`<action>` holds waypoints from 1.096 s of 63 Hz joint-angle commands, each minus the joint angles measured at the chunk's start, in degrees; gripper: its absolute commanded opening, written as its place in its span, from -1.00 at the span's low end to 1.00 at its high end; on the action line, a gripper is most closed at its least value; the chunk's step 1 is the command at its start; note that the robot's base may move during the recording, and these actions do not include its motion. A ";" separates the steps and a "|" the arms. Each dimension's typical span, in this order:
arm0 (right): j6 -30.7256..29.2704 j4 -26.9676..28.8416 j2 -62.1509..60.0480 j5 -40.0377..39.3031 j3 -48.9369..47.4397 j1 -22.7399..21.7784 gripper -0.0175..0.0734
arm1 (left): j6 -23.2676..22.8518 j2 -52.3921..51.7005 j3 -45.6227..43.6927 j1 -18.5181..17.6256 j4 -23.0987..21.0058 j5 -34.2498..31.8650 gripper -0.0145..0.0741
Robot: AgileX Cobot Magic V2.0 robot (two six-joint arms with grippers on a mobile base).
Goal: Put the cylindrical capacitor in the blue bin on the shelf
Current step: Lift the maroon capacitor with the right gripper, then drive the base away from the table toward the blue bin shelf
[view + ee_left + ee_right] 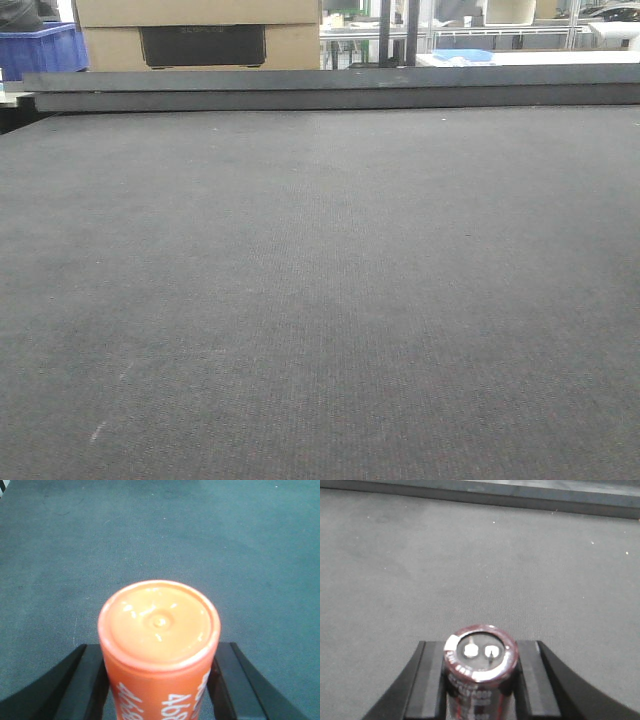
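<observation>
Over mat [480,570], right claw [479,649] grips capacitor [480,656]

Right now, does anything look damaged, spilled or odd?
Nothing spilled or damaged. One oddity: both claws are loaded. The left claw grips an orange cylinder with white digits, the right claw a dark capacitor, terminals toward the camera. Both sit straight.

From my front view, the table [320,300] fills the foreground, with 2 stacked bars [330,90] along its far edge. Behind them at left sits a box [200,35], a crate [40,50] just left of it. The left gripper [159,680] has a canister [159,625] between its fingers; the right gripper [480,680], the capacitor [480,655], both above the table.
</observation>
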 commanded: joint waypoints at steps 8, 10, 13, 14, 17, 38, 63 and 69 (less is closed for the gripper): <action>-0.26 -0.38 -0.36 -1.74 -0.42 0.17 -0.97 | -0.20 -0.48 -0.41 0.10 -0.02 -0.96 -0.92; -0.26 -0.38 -0.36 -1.74 -0.42 0.17 -0.97 | -0.20 -0.48 -0.41 0.10 -0.02 -0.96 -0.92; -0.26 -0.38 -0.36 -1.74 -0.42 0.17 -0.97 | -0.20 -0.48 -0.41 0.10 -0.02 -0.96 -0.92; -0.26 -0.38 -0.36 -1.74 -0.42 0.17 -0.97 | -0.20 -0.48 -0.41 0.10 -0.02 -0.96 -0.92; -0.26 -0.38 -0.36 -1.74 -0.42 0.17 -0.97 | -0.20 -0.48 -0.41 0.10 -0.02 -0.96 -0.92; -0.26 -0.38 -0.36 -1.74 -0.42 0.17 -0.97 | -0.20 -0.48 -0.41 0.10 -0.02 -0.96 -0.92; -0.26 -0.38 -0.36 -1.87 -0.42 0.17 -0.97 | -0.20 -0.48 -0.41 0.10 -0.02 -0.96 -0.92; -0.26 -0.38 -0.36 -2.13 -0.42 0.17 -0.97 | -0.20 -0.48 -0.41 0.10 -0.02 -0.96 -0.92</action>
